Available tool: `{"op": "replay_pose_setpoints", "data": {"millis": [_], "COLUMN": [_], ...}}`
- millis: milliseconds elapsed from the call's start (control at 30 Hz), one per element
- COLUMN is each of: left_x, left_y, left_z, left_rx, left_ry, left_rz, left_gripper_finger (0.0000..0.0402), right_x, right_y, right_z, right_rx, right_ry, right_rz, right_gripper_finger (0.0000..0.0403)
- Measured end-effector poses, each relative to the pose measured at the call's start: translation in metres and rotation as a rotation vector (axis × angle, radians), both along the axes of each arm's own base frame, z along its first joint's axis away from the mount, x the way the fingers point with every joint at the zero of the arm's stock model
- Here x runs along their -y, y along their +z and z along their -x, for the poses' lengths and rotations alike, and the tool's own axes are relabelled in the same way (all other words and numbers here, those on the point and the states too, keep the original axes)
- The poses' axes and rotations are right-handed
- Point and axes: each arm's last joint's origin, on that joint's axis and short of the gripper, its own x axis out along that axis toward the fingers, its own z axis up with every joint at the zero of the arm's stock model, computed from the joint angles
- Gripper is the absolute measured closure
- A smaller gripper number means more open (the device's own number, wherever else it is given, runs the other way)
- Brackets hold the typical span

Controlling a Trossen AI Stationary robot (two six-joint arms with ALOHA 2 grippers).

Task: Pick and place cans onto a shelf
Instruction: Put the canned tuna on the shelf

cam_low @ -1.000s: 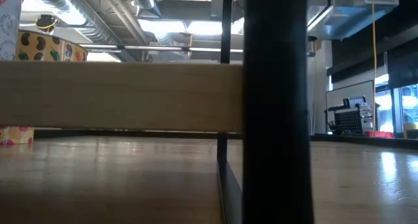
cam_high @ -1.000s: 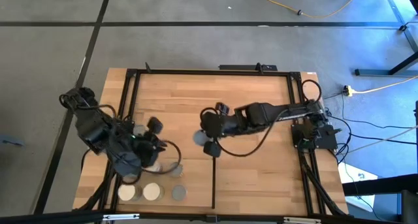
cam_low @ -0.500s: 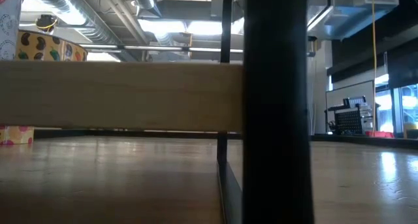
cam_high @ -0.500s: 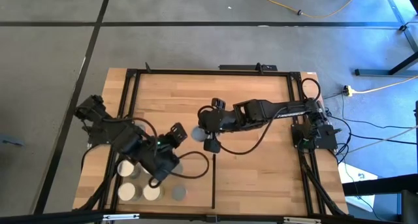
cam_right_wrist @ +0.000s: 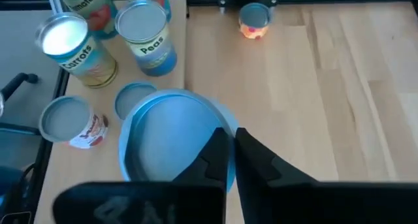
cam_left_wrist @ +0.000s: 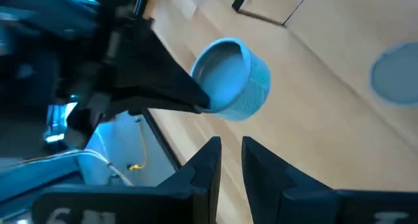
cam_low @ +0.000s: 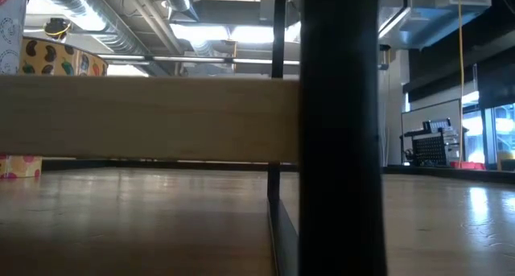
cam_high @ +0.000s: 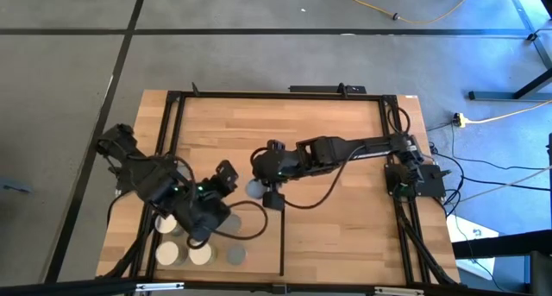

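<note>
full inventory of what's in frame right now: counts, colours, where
Grey-topped short metal can: one, in the right claw, mid-table.
Other labelled metal cans: about six, silver or cream tops, clustered at the table's left corner at the bottom of the high view, partly under the left arm.
Small orange-labelled can: one, standing apart.
Thin black upright divider: one, near the held can.
Light-wood black-framed tabletop: one.
Yellow cable: two stretches, on the grey floor.
Left claw: beside the cluster, pointing at the held can.
Right claw: shut on the grey-topped can.
</note>
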Motion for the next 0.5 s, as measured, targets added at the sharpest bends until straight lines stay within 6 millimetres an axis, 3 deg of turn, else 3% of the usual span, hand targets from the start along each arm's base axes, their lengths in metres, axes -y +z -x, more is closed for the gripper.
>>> {"op": "replay_pose_setpoints", "data": {"millis": [267, 500], "left_x": [0.001, -0.006], "left_y": [0.012, 0.015], "left_z": [0.021, 0.036], "left_rx": [0.054, 0.035], "left_ry": [0.036, 0.098], "left_rz": [0.110, 0.133], "left_gripper_finger": [0.0347, 0.0347], "right_x": [-0.011, -0.033], "right_y": [-0.028, -0.050], "right_z": [-0.017, -0.024], "right_rx": [-0.058, -0.114], "right_ry": [0.034, 0.115], "right_rz": [-0.079, -0.134], "right_gripper_finger": [0.0390, 0.0390]}}
